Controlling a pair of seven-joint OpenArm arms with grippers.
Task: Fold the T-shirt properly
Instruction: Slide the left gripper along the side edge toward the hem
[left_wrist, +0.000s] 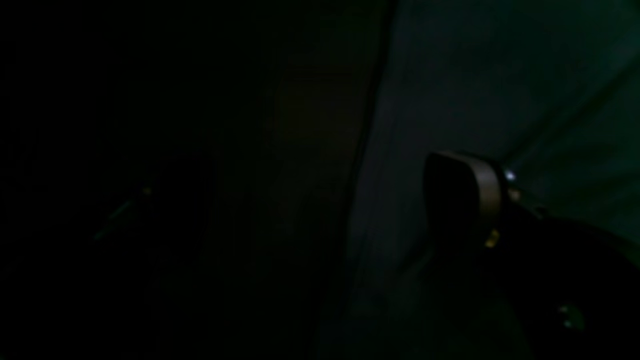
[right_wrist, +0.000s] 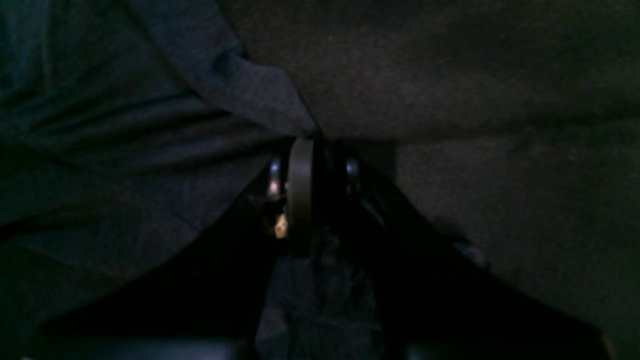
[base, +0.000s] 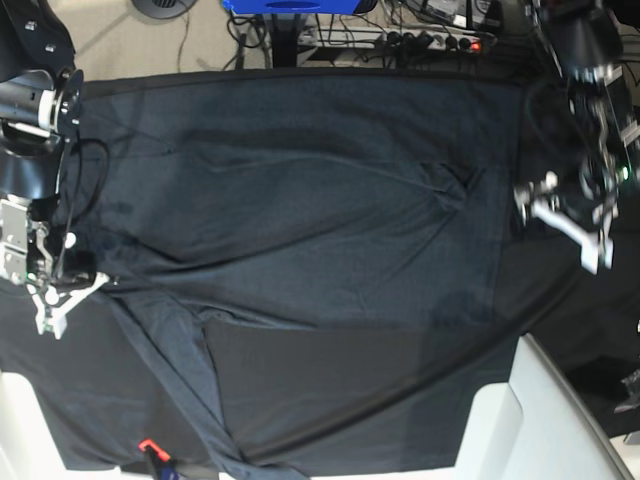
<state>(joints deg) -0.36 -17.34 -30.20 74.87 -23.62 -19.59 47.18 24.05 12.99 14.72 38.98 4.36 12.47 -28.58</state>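
Note:
The T-shirt (base: 300, 200) lies spread over most of the table, a dark heathered knit with creases. My right gripper (base: 62, 298) is at the shirt's left edge. In the right wrist view its fingers (right_wrist: 300, 195) stand together, shut on a folded corner of the T-shirt (right_wrist: 240, 85) that runs down into them. My left gripper (base: 565, 215) hovers over the shirt's right edge, open with nothing in it. The left wrist view is very dark and shows one finger (left_wrist: 465, 195) over the T-shirt (left_wrist: 475, 90).
A creased black tablecloth (base: 350, 380) covers the table below the shirt. White furniture (base: 540, 420) stands at the lower right. A power strip (base: 430, 40) and cables lie beyond the far edge. A small red item (base: 148, 447) sits at the near edge.

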